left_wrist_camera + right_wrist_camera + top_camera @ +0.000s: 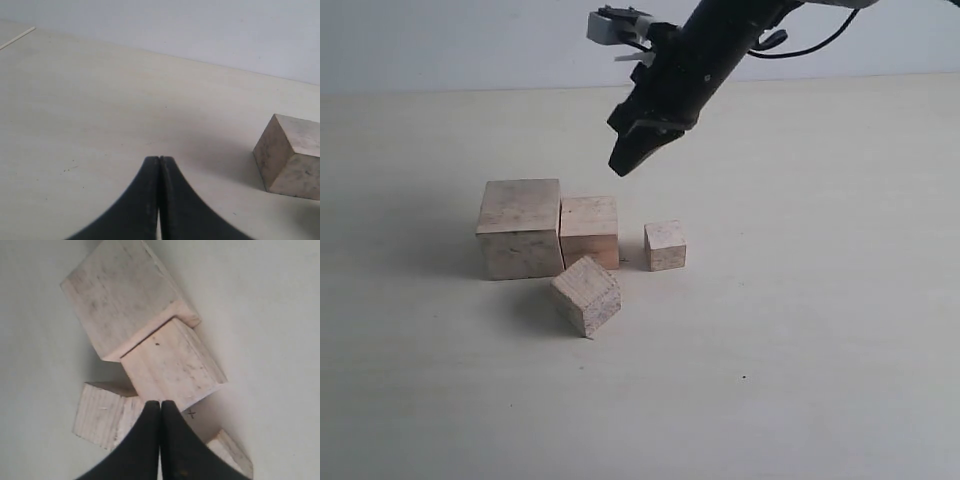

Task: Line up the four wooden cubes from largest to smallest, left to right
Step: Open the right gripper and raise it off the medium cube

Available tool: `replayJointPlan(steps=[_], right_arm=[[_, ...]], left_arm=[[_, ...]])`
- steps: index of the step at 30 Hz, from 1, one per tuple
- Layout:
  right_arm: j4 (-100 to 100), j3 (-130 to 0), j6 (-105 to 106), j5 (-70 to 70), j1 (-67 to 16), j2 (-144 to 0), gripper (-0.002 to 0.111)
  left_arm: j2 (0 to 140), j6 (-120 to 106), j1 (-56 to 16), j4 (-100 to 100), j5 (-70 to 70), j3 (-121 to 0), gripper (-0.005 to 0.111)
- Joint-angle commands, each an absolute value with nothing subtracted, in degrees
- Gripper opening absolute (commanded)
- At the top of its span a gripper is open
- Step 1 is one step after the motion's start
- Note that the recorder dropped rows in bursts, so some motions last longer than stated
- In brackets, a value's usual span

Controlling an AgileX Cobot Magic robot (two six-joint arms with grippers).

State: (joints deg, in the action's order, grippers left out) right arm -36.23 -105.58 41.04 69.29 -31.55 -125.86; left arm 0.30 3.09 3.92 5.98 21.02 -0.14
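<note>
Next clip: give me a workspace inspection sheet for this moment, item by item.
Surface: pale table, a few tiny dark specks.
Job's things: largest cube against second cube; smallest cube apart on their right; third cube in front, turned askew, out of line.
Clutter: nothing seen.
Grippers: right gripper shut, empty, raised above the cubes; left gripper shut, empty, over the table.
Cables: black cable looping off the right arm.
Surroundings: plain pale wall.
</note>
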Motion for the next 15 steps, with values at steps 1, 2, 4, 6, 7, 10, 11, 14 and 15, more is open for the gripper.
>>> replayJointPlan(steps=[1, 2, 4, 6, 7, 10, 11, 14, 15], right_arm=[[-29.1, -105.52, 30.24, 69.84, -33.24, -119.88, 0.0], [-25.96, -105.52, 27.0, 69.05, -34.02, -118.87, 0.0], [-20.44, -105.21, 19.16, 66.61, -35.49, -116.5, 0.0], [-20.37, -104.3, 18.43, 65.21, -36.98, -114.34, 0.0], [-21.05, -103.42, 18.43, 64.19, -37.98, -113.05, 0.0], [-20.1, -99.53, 16.45, 60.15, -41.5, -108.96, 0.0], [-18.9, -97.57, 15.1, 58.25, -42.78, -107.85, 0.0], [-14.07, -91.01, 10.16, 53.36, -46.05, -104.26, 0.0], [-14.07, -88.59, 9.91, 52.59, -46.72, -103.36, 0.0]], left_arm=[[0.0, 3.06, 3.96, 5.77, 20.62, 0.0, 0.0], [0.0, 3.06, 3.96, 5.77, 20.62, 0.0, 0.0], [0.0, 3.06, 3.96, 5.77, 20.62, 0.0, 0.0], [0.0, 3.06, 3.96, 5.77, 20.62, 0.0, 0.0], [0.0, 3.06, 3.96, 5.77, 20.62, 0.0, 0.0], [0.0, 3.06, 3.96, 5.77, 20.62, 0.0, 0.0], [0.0, 3.06, 3.96, 5.77, 20.62, 0.0, 0.0], [0.0, 3.06, 3.96, 5.77, 20.62, 0.0, 0.0], [0.0, 3.06, 3.96, 5.77, 20.62, 0.0, 0.0]])
